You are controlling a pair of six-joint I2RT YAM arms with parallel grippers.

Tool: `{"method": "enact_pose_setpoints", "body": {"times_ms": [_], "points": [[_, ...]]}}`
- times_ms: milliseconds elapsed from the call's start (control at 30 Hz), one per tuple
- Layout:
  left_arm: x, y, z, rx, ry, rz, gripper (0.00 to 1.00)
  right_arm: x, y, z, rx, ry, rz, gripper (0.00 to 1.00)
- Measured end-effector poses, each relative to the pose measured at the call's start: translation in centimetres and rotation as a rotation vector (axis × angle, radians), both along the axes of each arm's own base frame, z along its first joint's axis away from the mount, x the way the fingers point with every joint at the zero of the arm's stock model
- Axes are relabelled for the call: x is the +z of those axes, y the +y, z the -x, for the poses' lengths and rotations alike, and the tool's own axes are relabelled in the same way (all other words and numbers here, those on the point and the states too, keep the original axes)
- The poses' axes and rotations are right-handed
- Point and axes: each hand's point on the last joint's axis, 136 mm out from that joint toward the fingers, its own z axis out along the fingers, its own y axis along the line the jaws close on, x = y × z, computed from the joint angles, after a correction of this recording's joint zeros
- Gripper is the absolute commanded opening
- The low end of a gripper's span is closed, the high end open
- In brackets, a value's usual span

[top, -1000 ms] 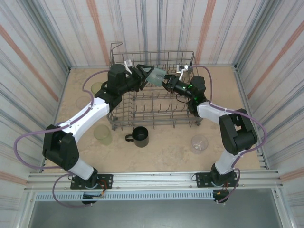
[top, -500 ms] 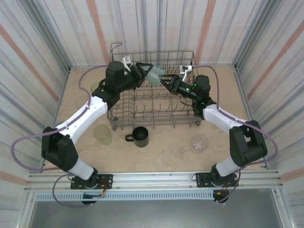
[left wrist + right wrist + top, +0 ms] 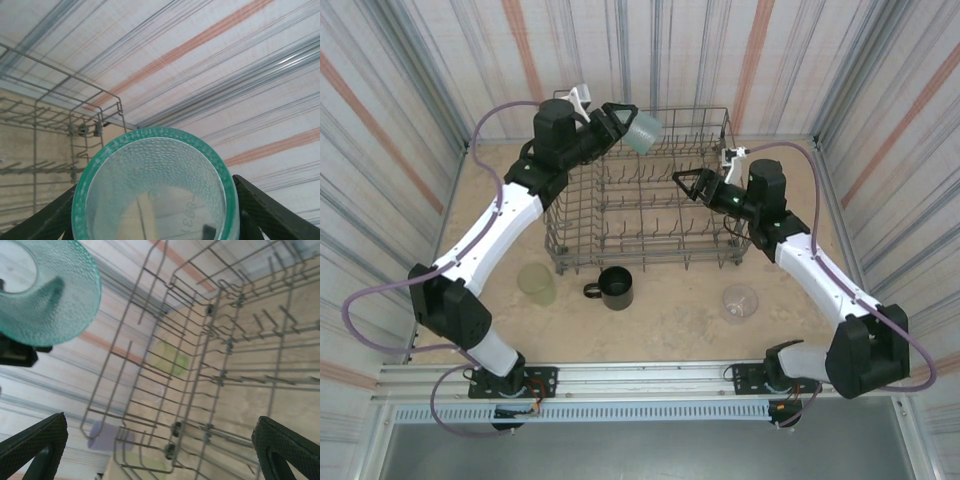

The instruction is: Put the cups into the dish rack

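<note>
Entry: cup transfer, placement stage.

Left gripper pinches the translucent teal tumbler, one finger pressed on each side of its wall. In the left wrist view the two fingers flank the teal tumbler low on either side. It hangs in the air above the middle of the far side of the large grey wire dish rack, touching no wire.

Key relation: the tumbler does not stand upright. Its long axis lies roughly in line with the left gripper's reach, near level, aimed across toward the right arm. The left wrist camera looks straight along that axis into a round end. Whether that end is the mouth or the base, I cannot tell for sure. The rack's upright tines lie below and to the near-right of the cup.

Right gripper is spread wide and empty, over the right half of the rack, lower than the cup and well apart from it. So the left arm alone has the cup.

Judgement: the next move calls for tipping the tumbler mouth-down and lowering it between the tines.

Appearance: pebbled wall, thick teal rim, flaring slightly, contents none.

Waiting on the bench, near the rack's front: a pale green tumbler, a black mug with a handle and a clear tumbler.
</note>
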Motion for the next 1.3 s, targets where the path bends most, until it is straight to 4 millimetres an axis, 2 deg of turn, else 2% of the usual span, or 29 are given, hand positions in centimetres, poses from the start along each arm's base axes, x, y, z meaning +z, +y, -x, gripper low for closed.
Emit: {"method": "enact_pose_setpoints", "body": {"times_ms": [367, 633, 867, 1167, 1300], "points": [[-3.8, 0.0, -3.7, 0.045, -0.013, -0.279, 0.0, -1.0, -4.5, 1.8, -0.104, 0.007, 0.171, 0.99], [-6.0, 1.3, -5.1, 0.087, -0.036, -0.481, 0.0, -3.9, -6.6, 2.6, -0.158, 0.063, 0.34, 0.99], [-8.1, 1.9, -6.8, 0.111, -0.061, -0.63, 0.0, -4.3, -7.6, 3.1, -0.175, 0.056, 0.414, 0.99], [-13.7, 1.0, -8.7, 0.086, -0.03, -0.784, 0.0, -5.4, -8.2, 3.0, -0.174, 0.067, 0.471, 0.99], [-15.2, 0.6, -8.9, 0.081, -0.032, -0.845, 0.0, -5.6, -8.5, 3.0, -0.174, 0.066, 0.486, 0.99]]}}
